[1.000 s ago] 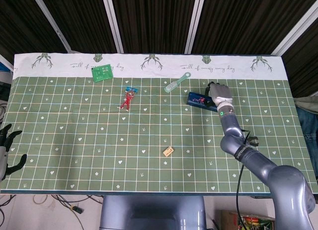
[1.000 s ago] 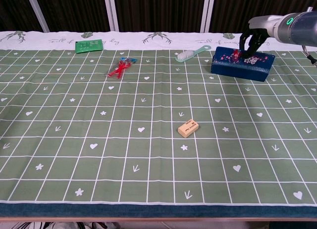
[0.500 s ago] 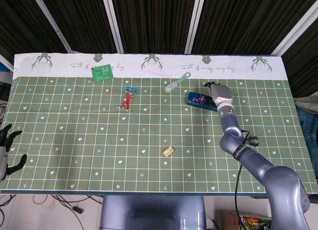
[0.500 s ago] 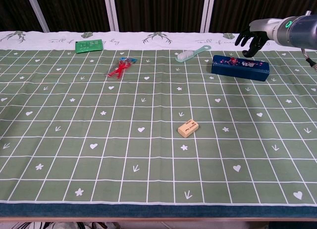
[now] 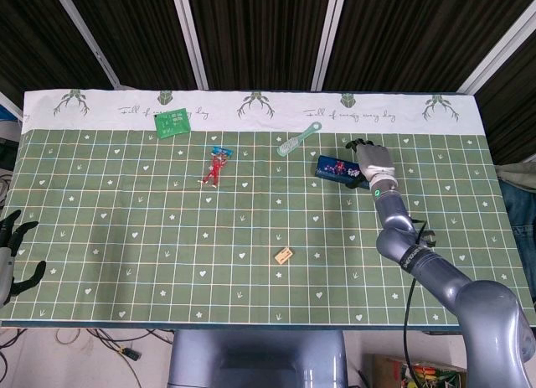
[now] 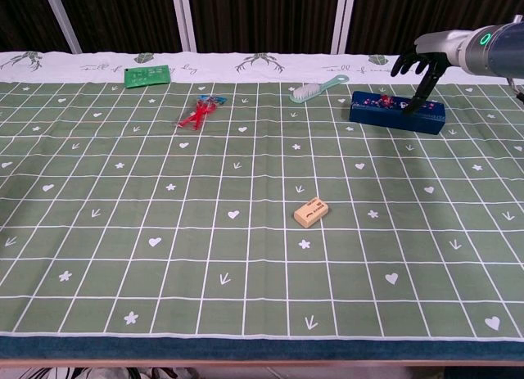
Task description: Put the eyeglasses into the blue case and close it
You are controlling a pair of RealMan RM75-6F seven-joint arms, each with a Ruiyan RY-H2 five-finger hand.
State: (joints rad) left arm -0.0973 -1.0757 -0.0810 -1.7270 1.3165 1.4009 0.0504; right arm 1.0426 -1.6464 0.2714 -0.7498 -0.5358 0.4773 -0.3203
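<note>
A: Eyeglasses? I can't see any outside; the red thing (image 6: 199, 113) mid-table is too small to tell. Nearest is the eraser (image 6: 311, 212), then the brush (image 6: 316, 88) toward the far edge.

B: And the blue case (image 6: 397, 111)?

A: Far right, just right of the brush. It lies flat with the lid down, dark blue with a red-and-white pattern on top.

B: The hands?

A: The right hand (image 6: 419, 65) hovers over the case's right end, fingers apart, one fingertip touching the lid. It holds nothing. The left hand (image 5: 12, 256) is off the near corner, fingers spread.

B: Best move, I'd judge: press evenly along the lid so it latches without sliding.
</note>
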